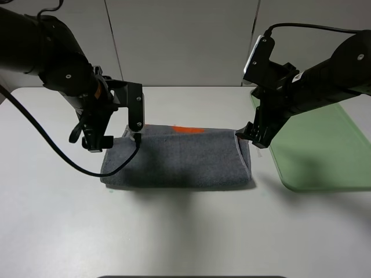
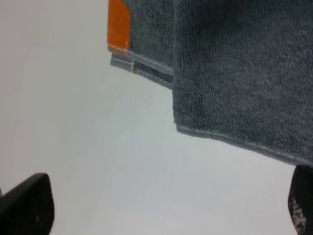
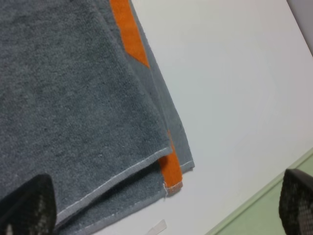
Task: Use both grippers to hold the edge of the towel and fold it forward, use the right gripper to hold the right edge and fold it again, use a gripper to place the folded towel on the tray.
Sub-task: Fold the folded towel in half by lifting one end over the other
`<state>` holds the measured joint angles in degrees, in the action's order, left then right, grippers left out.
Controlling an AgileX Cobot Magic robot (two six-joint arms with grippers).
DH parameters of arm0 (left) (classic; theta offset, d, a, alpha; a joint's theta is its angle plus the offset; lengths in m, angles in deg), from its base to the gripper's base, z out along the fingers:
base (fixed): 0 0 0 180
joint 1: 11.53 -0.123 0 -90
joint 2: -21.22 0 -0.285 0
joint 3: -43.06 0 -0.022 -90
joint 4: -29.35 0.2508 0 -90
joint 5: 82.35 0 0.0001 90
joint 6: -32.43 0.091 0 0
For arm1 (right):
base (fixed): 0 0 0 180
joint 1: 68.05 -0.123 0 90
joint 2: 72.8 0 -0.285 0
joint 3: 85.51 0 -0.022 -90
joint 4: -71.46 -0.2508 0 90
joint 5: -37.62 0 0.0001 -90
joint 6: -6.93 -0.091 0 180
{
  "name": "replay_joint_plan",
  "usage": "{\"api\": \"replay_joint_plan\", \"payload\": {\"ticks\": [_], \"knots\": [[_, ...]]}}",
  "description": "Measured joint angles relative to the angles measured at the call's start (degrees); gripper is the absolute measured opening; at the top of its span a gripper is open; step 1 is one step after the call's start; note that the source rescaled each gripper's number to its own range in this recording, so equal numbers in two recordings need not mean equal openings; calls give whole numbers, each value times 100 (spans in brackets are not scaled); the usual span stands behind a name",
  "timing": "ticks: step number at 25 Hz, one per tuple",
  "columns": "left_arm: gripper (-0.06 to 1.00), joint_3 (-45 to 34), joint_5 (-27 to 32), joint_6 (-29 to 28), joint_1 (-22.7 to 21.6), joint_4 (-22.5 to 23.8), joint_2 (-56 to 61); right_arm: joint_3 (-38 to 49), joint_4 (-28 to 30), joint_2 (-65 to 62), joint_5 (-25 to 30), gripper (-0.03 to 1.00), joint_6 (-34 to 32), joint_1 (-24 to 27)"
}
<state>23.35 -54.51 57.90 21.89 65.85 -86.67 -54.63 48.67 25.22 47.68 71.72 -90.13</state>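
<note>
The dark grey towel point(image 1: 179, 159) lies folded in half on the white table, with a strip of its orange band point(image 1: 188, 130) showing along the far edge. My left gripper point(image 1: 116, 136) hovers over the towel's far left corner point(image 2: 195, 125), open, nothing between its fingertips point(image 2: 24, 205). At the far right corner point(image 3: 171, 181) my right gripper point(image 1: 255, 139) is also open and holds nothing. The pale green tray point(image 1: 324, 150) lies right of the towel, and its edge point(image 3: 274, 215) shows in the right wrist view.
The white table point(image 1: 185, 231) stretches toward the front, with a grey wall behind it. A small pale scrap point(image 3: 156, 226) lies on the table by the towel's right corner. The left arm's black cable point(image 1: 64, 159) hangs down beside the towel's left end.
</note>
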Motion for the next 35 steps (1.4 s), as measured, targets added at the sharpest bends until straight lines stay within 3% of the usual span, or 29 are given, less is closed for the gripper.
{"api": "replay_joint_plan", "payload": {"ticks": [9,24,32,35], "knots": [[97,1,156,-247,0,17,317,0,0,0,-35,100,-58,0],[97,10,1627,-1801,0,29,1402,0,-1,0,-39,100,-313,0],[97,10,2631,-3394,0,-656,2576,0,-1,0,-54,100,-491,0],[97,10,3170,-3730,0,-1022,3141,0,-1,0,-54,100,-497,0]]}}
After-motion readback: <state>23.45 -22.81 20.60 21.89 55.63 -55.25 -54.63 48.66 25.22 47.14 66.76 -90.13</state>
